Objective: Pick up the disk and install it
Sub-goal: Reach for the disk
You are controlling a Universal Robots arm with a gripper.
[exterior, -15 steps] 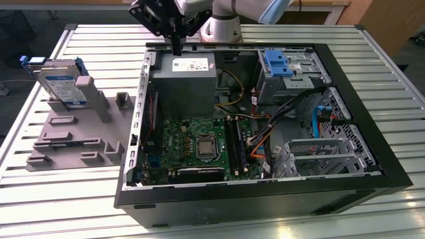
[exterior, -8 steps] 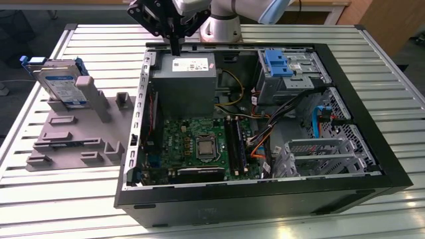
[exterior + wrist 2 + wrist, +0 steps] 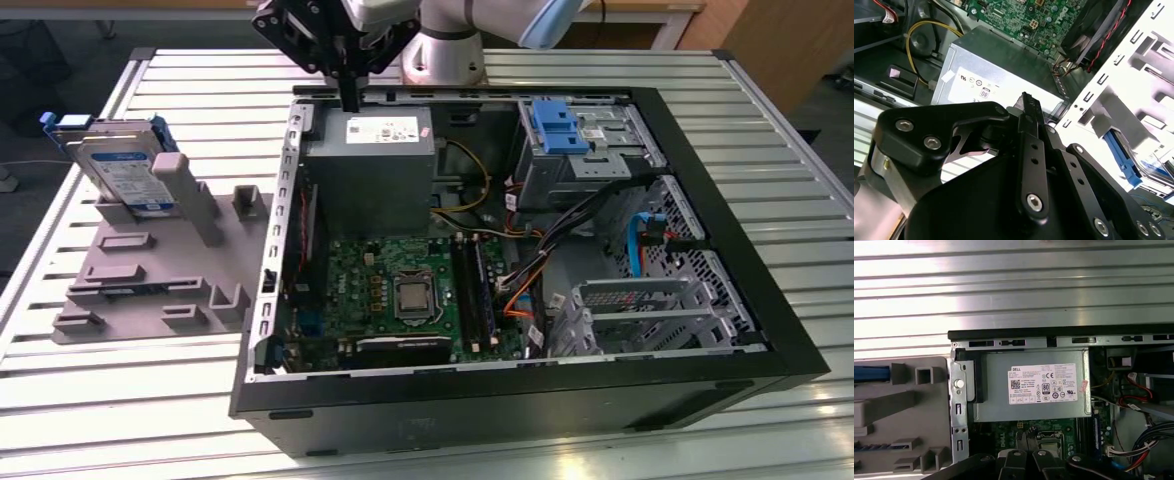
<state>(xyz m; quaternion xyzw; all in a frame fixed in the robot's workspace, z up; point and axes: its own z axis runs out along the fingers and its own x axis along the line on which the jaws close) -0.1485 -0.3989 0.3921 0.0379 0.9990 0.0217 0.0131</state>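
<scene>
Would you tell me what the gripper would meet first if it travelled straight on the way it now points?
Probably the grey power supply box inside the open computer case. The gripper points down over the box's edge by the case wall, but depth is unclear, so it might catch that wall instead.

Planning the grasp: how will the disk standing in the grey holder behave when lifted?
The disk looks like a rigid metal slab, so it is probably stiff and heavy for its size. It leans upright in the grey holder, so a sideways push might tip it.
</scene>
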